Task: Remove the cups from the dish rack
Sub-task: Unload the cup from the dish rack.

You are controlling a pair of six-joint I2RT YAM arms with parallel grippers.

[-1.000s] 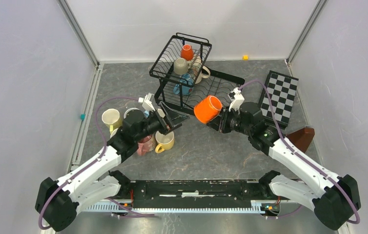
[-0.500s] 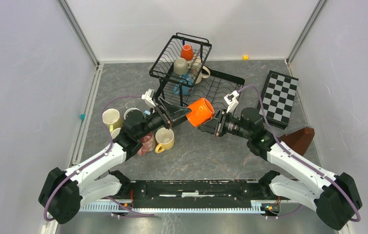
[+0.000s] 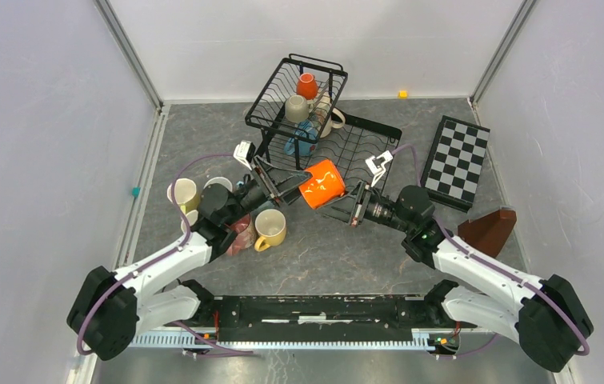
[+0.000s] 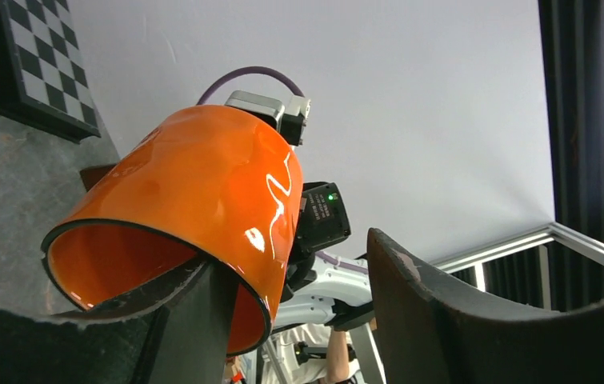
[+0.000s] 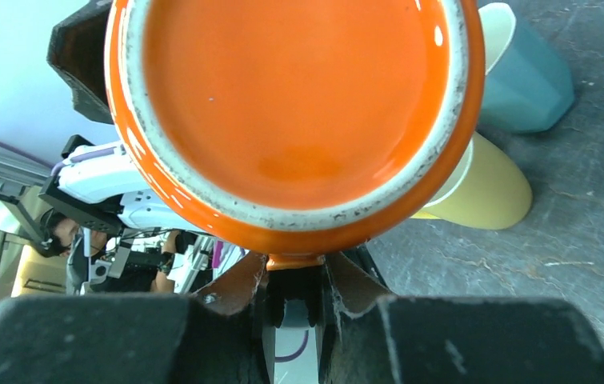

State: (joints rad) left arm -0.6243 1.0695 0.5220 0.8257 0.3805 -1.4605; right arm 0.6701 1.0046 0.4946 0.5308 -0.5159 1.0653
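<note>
An orange cup (image 3: 321, 184) hangs on its side above the table, in front of the black wire dish rack (image 3: 314, 62). My right gripper (image 3: 346, 206) is shut on the cup's handle (image 5: 298, 260), with the cup's base facing its camera. My left gripper (image 3: 294, 186) is open at the cup's mouth. One of its fingers (image 4: 178, 296) is inside the rim of the orange cup (image 4: 202, 184), and the other finger (image 4: 410, 288) stands apart outside. Still in the rack are a small orange cup (image 3: 307, 85), a beige one (image 3: 297, 108) and a blue one (image 3: 302, 141).
On the table under the left arm stand a yellow cup (image 3: 270, 230), a pink cup (image 3: 240, 237) and a pale yellow cup (image 3: 182, 194). A checkered board (image 3: 458, 160) and a brown wedge (image 3: 490, 228) lie to the right. The right wrist view shows a blue cup (image 5: 526, 80) below.
My right arm carried the orange cup leftward. My left gripper reached in to meet it, one finger slid into the cup's mouth, and its jaws narrowed.
</note>
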